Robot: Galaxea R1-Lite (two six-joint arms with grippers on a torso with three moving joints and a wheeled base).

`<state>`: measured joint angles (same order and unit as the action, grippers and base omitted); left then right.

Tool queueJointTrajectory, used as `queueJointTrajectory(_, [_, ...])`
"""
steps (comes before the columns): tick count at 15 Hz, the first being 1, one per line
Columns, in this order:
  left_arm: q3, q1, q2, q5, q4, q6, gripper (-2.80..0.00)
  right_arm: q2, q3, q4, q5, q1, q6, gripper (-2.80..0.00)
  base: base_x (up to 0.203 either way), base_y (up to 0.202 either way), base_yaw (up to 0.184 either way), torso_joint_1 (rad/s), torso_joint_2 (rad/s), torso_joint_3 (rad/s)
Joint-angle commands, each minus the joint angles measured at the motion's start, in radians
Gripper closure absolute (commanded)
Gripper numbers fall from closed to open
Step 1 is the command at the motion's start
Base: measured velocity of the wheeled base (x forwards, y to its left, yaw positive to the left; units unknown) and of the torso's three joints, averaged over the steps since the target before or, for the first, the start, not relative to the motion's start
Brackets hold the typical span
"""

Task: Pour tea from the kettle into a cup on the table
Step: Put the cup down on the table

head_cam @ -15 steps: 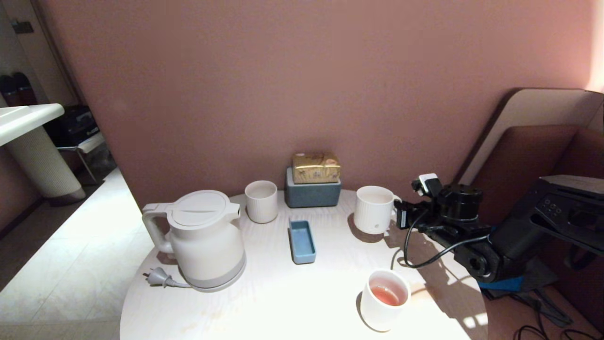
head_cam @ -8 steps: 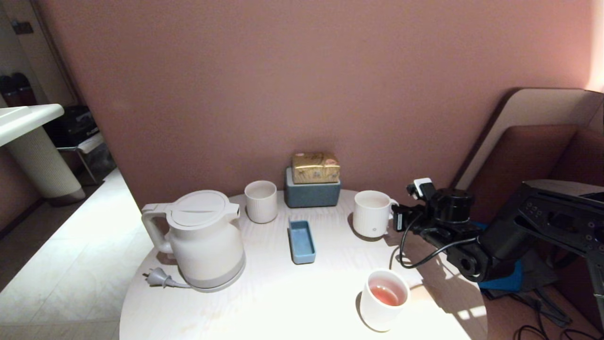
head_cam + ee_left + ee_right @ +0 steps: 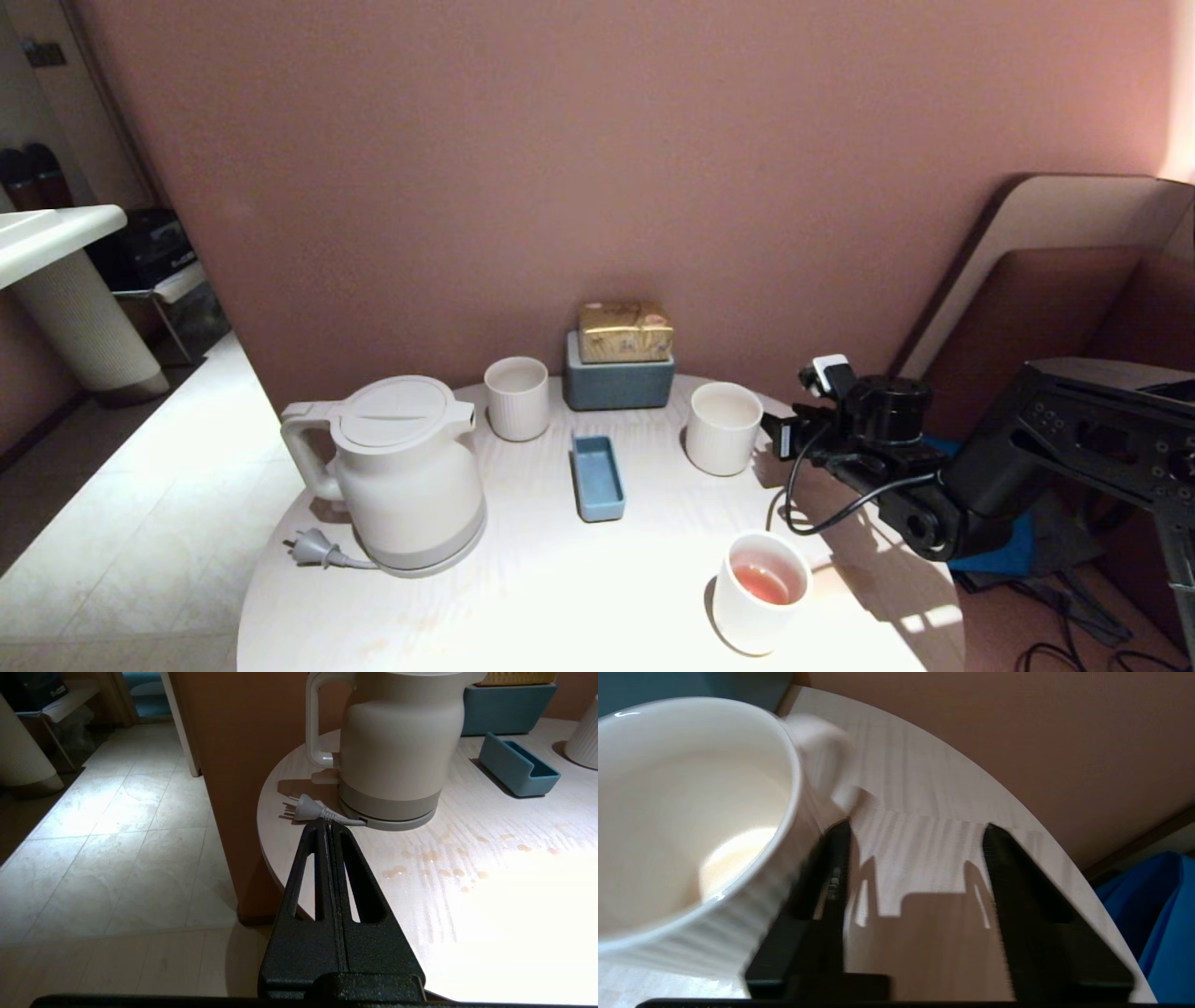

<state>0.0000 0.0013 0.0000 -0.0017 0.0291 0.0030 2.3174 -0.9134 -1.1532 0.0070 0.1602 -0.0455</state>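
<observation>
The right gripper stands with its jaws apart, gripping nothing, over the round pale wood-grain table. The large cream-white electric kettle sits well to its left. The ribbed white ceramic mug stands just left of it, one finger beside the mug's wall. The left gripper is clenched shut near the kettle's plug.

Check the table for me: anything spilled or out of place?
Yes. Small tea-coloured drops dot the table in front of the kettle. The kettle's plug lies loose on the tabletop. The mug by the right gripper looks empty.
</observation>
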Motion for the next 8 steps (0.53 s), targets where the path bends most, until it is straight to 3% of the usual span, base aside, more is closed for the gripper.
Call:
queueJointTrajectory(1, [0.000,0.000,0.002,0.000,0.002,0.000,0.00,-0.005,0.002,-0.005,0.001,0.001,0.000,-2.80,0.000,0.000,0.000,0.000,0.00,0.000])
queueJointTrajectory(8, [0.000,0.000,0.002,0.000,0.002,0.000,0.00,-0.058,0.071,-0.008,-0.004,0.006,0.002,-2.80,0.000,0.000,0.000,0.000,0.00,0.000])
